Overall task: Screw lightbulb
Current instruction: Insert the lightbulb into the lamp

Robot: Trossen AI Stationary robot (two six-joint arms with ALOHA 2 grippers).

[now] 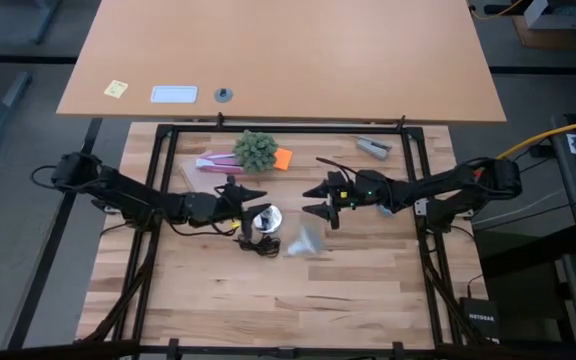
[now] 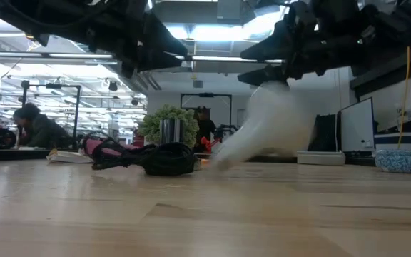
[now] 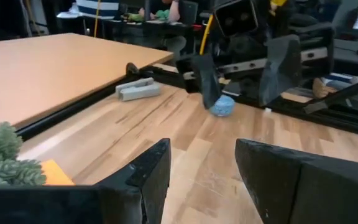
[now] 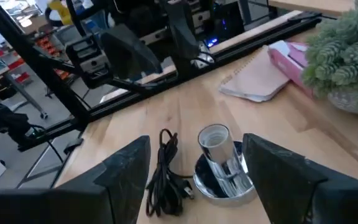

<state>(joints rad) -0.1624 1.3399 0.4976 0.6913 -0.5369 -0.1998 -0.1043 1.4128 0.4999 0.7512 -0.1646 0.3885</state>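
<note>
The wooden desk (image 1: pixel 268 300) is seen with both dark arms reaching in over its middle, the left arm from one side and the right arm from the other. The lightbulb (image 1: pixel 306 240) is seen lying on its side on the desk, near the middle, just under the right tool (image 1: pixel 325 198) and not held by anything. The socket (image 4: pixel 219 163), a shiny round base with a short tube standing up, is found just beside the lightbulb, under the left tool (image 1: pixel 246 197), with its black cord (image 4: pixel 166 177) curled next to it. The socket is seen to be empty. The left tool is held apart with nothing in it, and the right tool is spread wide with nothing in it. So the job is judged as hardly begun: the lightbulb must be picked up, stood over the socket and turned in.
</note>
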